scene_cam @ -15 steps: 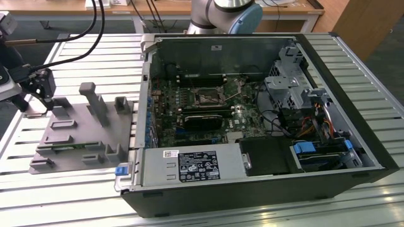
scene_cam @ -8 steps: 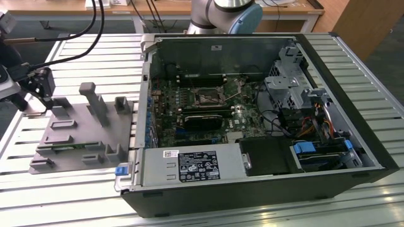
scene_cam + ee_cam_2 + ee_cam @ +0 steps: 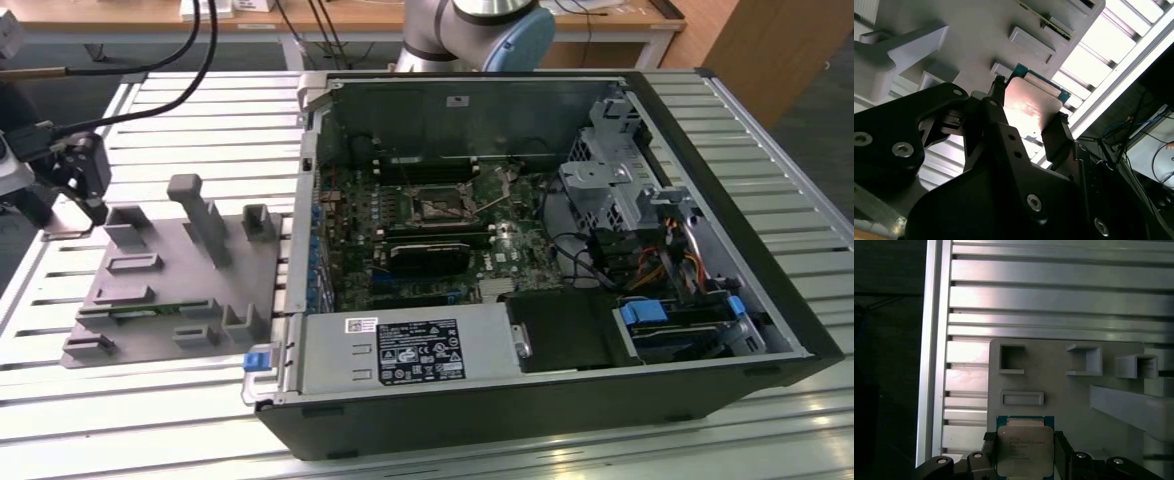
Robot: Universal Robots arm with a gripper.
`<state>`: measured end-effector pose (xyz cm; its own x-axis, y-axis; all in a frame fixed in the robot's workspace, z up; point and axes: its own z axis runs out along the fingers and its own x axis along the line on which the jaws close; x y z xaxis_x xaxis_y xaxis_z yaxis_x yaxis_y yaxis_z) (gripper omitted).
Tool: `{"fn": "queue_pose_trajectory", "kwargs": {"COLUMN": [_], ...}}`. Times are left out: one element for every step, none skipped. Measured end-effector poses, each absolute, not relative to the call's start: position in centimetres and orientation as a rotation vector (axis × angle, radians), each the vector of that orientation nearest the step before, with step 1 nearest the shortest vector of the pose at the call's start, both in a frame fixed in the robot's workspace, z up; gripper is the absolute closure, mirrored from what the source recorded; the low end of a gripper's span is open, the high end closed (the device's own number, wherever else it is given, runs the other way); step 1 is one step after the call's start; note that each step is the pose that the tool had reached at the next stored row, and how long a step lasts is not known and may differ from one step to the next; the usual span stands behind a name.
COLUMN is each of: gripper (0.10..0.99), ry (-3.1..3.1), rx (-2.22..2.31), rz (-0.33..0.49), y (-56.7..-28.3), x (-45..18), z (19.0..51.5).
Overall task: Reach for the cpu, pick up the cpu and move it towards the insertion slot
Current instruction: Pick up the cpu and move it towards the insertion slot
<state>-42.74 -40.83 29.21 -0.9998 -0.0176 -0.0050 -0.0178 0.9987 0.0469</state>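
Claw pinches the cpu by opposite edges, over the grey fixture.

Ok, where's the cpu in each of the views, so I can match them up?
Exterior view: too small to tell; look at the gripper at the exterior view's far left, by the grey fixture plate.
Second wrist view: the cpu sits clamped between the black fingers, silvery top lit.
First wrist view: the cpu sits between the same fingers.
Shared landmark: the grey fixture plate, behind the cpu in both wrist views.
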Motion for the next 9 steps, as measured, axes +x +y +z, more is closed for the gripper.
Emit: {"fn": "queue_pose_trajectory", "kwargs": {"gripper": [0.545,0.545,0.545,0.545,0.545,0.545,0.545,0.545,0.545], "ry": [3.136,3.136,3.136,3.136,3.136,3.136,3.136,3.136,3.136], "rx": [-0.028,-0.028,-0.028,-0.028,-0.028,-0.028,-0.028,-0.028,-0.028], "rz": [0.074,0.074,0.074,0.074,0.074,0.074,0.074,0.074,0.074], "y": [-40.8,-40.8,-40.8,-40.8,-40.8,-40.8,-40.8,-40.8,-40.8], "x": [-42.7,-42.7,-42.7,-42.7,-42.7,-42.7,-42.7,-42.7,-42.7], "z": [29.4,29.5,29.7,29.9,30.1,30.3,30.6,31.0,31.3]}}
